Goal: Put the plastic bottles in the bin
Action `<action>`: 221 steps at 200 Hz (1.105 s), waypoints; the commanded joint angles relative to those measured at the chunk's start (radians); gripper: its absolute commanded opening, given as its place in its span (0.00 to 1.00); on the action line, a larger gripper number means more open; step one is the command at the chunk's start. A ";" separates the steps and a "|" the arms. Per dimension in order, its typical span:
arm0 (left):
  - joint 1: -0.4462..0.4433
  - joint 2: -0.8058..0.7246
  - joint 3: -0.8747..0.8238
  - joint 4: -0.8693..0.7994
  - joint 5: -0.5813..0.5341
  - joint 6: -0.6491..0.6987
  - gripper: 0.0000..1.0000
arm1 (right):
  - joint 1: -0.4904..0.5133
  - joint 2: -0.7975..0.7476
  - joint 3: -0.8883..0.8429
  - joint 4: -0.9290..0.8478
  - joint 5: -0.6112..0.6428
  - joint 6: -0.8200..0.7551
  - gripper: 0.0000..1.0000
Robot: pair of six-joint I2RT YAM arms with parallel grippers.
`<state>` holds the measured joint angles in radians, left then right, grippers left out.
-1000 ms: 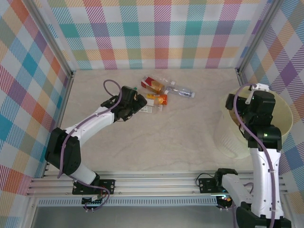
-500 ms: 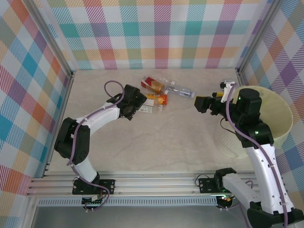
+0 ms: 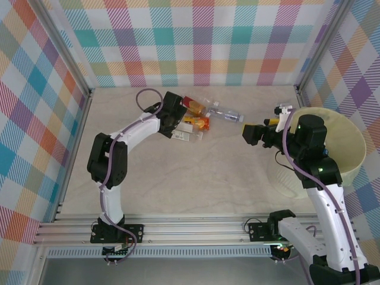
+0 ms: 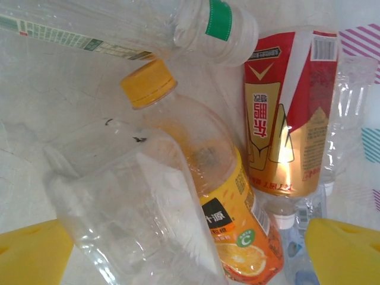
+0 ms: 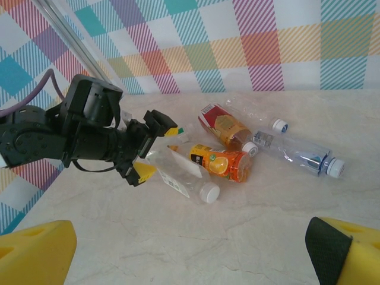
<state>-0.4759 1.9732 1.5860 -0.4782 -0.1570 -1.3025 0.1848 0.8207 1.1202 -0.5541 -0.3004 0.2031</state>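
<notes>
- My left fingers (image 4: pixel 347 252) stand wide and grip nothing. In the wrist view one yellow tip sits at 7 o'clock and the other at 5 o'clock, with bottles lying between them.
- Nearest between the tips is a crumpled clear bottle (image 4: pixel 130 219). Whether either tip touches it I cannot tell.
- Just beside it, at its 3 o'clock, lies the orange bottle (image 4: pixel 228 202), its yellow cap pointing to 11 o'clock.
- The red bottle (image 4: pixel 285 113) lies at 1 o'clock in that view, close against the orange one.
- A green-band bottle (image 4: pixel 148 24) lies across the 12 o'clock edge.
- From above, the bottles (image 3: pixel 195 107) form a small heap at 12 o'clock on the worktop (image 3: pixel 196 178). My left fingers are at the heap's 9 o'clock edge.
- A blue-label bottle (image 3: pixel 228 114) makes the heap's 3 o'clock end, its cap pointing towards 3 o'clock.
- My right fingers (image 5: pixel 35 252) are wide and empty, over bare worktop. From above they sit at the heap's 4 o'clock, apart from it, and face 9 o'clock.
- The bin (image 3: pixel 350 127) stands at the worktop's 3 o'clock edge, well apart from the heap. My right arm (image 3: pixel 309 148) crosses its 9 o'clock side.
</notes>
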 commanded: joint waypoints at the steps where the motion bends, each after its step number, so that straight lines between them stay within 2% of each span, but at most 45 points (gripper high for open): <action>1: 0.005 0.058 0.060 -0.140 -0.037 -0.006 1.00 | 0.009 -0.010 -0.001 0.013 -0.020 0.004 1.00; 20: 0.006 0.096 0.113 -0.197 -0.036 0.014 1.00 | 0.008 -0.018 0.004 -0.001 -0.019 -0.001 1.00; 57: 0.005 0.139 0.114 -0.191 -0.007 0.014 0.97 | 0.008 -0.032 -0.011 -0.005 -0.012 -0.004 1.00; 79: 0.005 0.139 0.099 -0.161 0.015 0.029 0.89 | 0.009 -0.031 -0.010 -0.015 -0.018 -0.004 1.00; 88: 0.004 0.128 0.080 -0.127 0.026 0.041 0.82 | 0.010 -0.031 -0.010 -0.019 -0.019 -0.004 1.00; 111: 0.001 0.085 0.039 -0.084 0.019 0.060 0.65 | 0.010 -0.035 -0.015 -0.028 -0.014 -0.025 1.00; 147: -0.009 -0.005 -0.047 0.001 0.010 0.122 0.51 | 0.010 -0.041 -0.027 -0.026 -0.013 -0.054 1.00; 185: -0.021 -0.140 -0.147 0.084 0.017 0.228 0.40 | 0.014 -0.033 -0.082 0.076 -0.142 -0.043 1.00; 221: -0.034 -0.291 -0.263 0.285 0.144 0.341 0.38 | 0.054 0.008 -0.089 0.125 -0.178 -0.038 1.00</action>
<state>-0.4919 1.7988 1.3750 -0.3664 -0.1032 -1.0710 0.2119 0.8097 1.0393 -0.5156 -0.4133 0.1719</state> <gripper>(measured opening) 0.504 0.996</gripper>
